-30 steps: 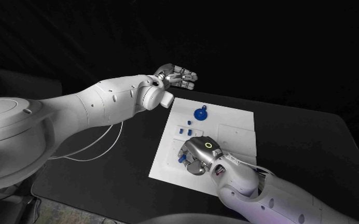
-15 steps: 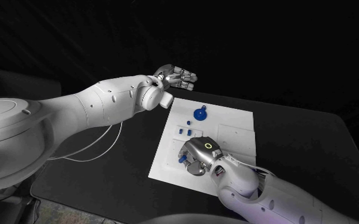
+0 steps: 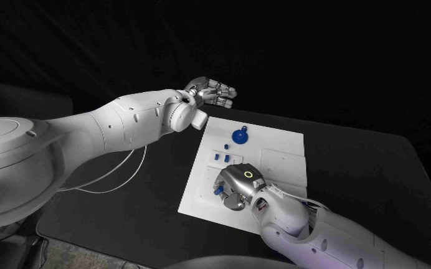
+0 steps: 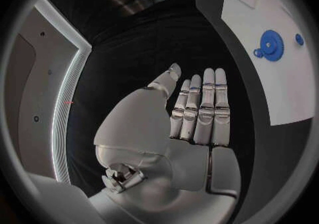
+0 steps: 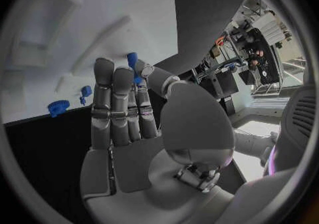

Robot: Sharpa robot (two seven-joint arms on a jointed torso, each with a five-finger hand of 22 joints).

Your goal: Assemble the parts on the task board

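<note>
table [image 3: 134, 207]: black | backdrop: dark | wall light strip [image 4: 65, 107]: white

Overhead head view plus two close wrist views, all sharing the task board [image 3: 269, 157].

This is a robotics lab or test room. A black table [image 3: 359, 157] stands against black drapes and carries a white task board [image 3: 278, 157] with blue parts on it, while the right wrist view shows equipment stands and cabling [image 5: 229, 56] past the table's edge, on a pale floor.
</note>
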